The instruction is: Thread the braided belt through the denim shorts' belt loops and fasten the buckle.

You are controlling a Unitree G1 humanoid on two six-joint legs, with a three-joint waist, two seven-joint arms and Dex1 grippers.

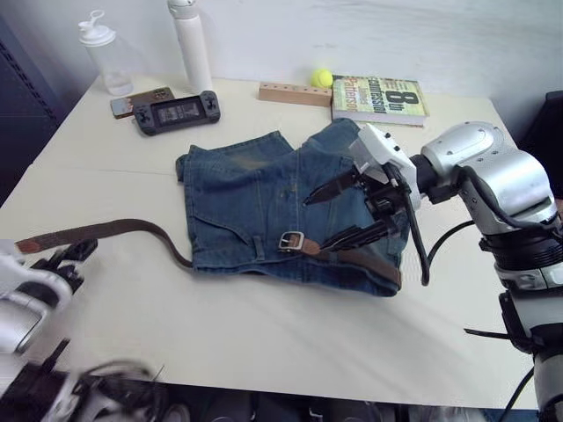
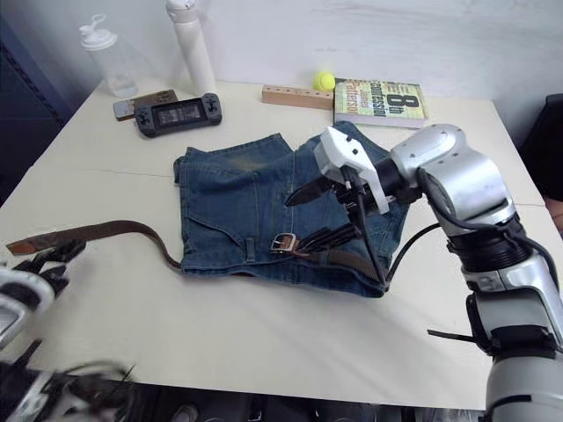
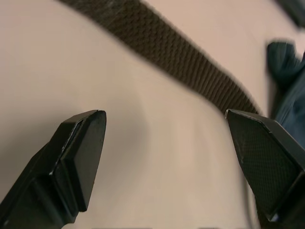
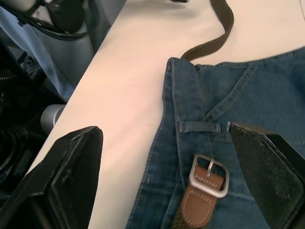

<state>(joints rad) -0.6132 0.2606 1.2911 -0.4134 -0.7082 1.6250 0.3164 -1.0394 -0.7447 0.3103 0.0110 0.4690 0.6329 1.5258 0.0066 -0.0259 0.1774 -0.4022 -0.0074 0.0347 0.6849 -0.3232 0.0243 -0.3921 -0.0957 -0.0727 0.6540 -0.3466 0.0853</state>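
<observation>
Hovering open right hand above buckle, on denim shorts

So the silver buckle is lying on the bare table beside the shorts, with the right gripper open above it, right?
Not quite. The buckle lies on the denim shorts, at the waistband, not on the bare table; the right wrist view shows denim all around it. The right gripper is indeed open above it.
</observation>
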